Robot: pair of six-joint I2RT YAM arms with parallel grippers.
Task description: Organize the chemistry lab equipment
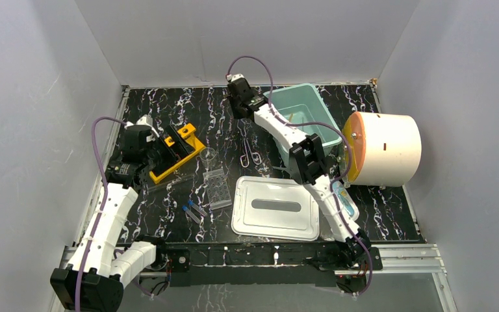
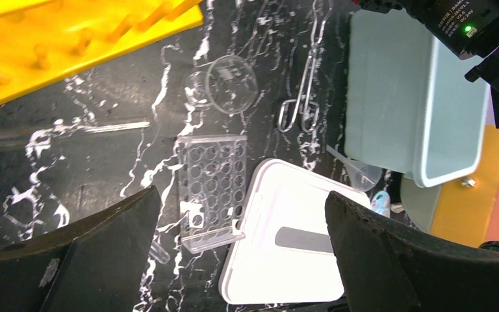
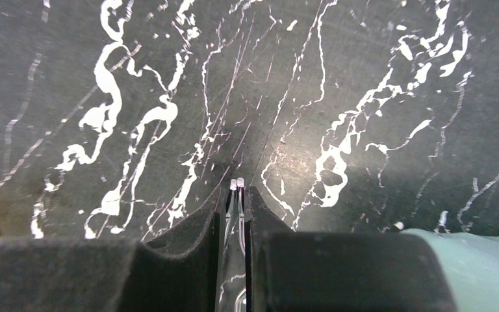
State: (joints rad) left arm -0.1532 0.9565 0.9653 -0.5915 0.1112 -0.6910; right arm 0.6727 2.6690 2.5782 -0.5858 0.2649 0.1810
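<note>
My right gripper [image 3: 237, 195] is pinched tight on the tips of the metal scissor-handled forceps, over the black marbled table [image 3: 364, 78] just beside the pale teal plastic bin [image 1: 302, 114]. My left gripper [image 2: 242, 195] hangs spread wide above the yellow-orange holed rack. I judge the tidying barely begun: the yellow-orange holed rack [image 1: 172, 153], round clear beaker [image 2: 230, 84] and blue-capped clear tubes [image 1: 193, 211] all lie loose on the table, and the white bin lid [image 1: 276, 208] is off.
</note>
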